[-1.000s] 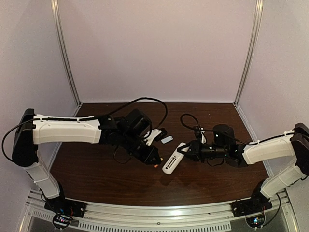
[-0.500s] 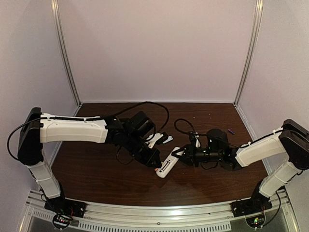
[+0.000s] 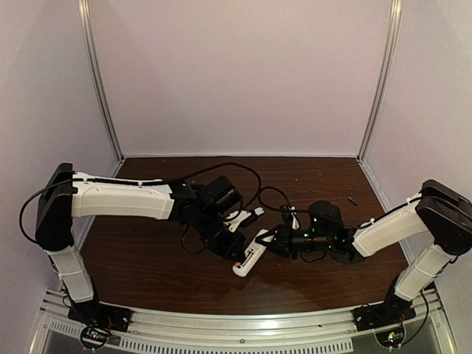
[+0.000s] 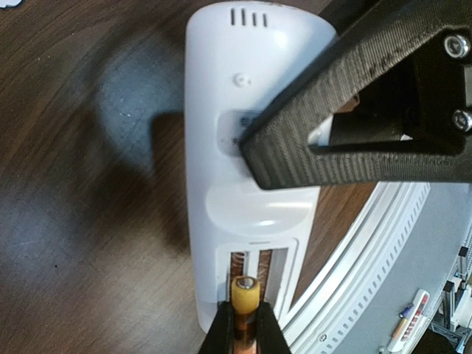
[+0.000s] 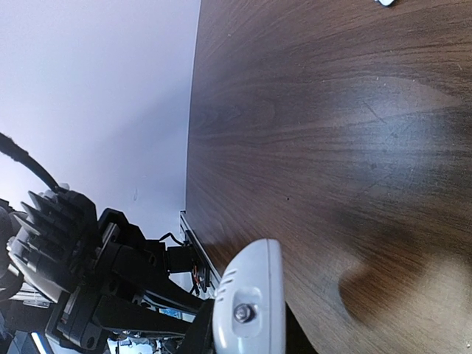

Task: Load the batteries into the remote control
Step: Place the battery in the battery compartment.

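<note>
Left gripper (image 4: 245,332) is pinching an orange battery (image 4: 245,293) at the bay (image 4: 270,267).
Right gripper (image 3: 273,242) is clamping the white remote control (image 4: 221,88).

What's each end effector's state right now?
Left end effector: closed on a slim orange-red cylindrical battery.
Right end effector: closed on the small white oblong plastic remote control.

No writing, brand, number or sign can be read in any of the views. The back of the remote control (image 4: 221,81) carries a small greyish patch (image 4: 234,127) that could be a label. It is blurred and half covered, though, so no letter or figure on it can be made out.
</note>
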`<state>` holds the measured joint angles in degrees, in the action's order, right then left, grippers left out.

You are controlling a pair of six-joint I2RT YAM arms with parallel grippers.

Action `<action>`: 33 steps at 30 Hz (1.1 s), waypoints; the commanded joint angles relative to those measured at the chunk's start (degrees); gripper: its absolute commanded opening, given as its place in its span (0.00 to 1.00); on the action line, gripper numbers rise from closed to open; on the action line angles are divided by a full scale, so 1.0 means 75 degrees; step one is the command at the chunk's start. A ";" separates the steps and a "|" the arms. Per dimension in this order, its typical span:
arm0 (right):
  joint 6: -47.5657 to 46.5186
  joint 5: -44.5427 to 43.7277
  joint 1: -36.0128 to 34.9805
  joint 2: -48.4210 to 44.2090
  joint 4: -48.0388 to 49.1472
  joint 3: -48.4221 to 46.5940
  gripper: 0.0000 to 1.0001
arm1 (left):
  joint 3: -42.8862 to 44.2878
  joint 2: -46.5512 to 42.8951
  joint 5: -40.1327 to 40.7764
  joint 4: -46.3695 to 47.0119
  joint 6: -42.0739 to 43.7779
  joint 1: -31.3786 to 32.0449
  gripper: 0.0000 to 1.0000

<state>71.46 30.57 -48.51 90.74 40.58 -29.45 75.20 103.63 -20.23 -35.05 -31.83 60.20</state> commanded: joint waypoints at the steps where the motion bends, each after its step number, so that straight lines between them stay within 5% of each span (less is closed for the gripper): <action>1: 0.0167 -0.0125 -0.0071 0.0065 0.0415 -0.0230 0.00 | 0.0321 0.0216 0.0227 -0.0259 0.0102 0.0045 0.00; 33: 0.0445 -0.0119 -0.0104 0.0183 0.0778 -0.0125 0.00 | 0.0819 0.0506 0.0670 -0.0667 0.0102 0.0082 0.24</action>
<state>73.93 29.26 -48.58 92.27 41.93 -29.71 80.16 106.52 -16.86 -39.59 -31.62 60.60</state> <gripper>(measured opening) 0.215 0.236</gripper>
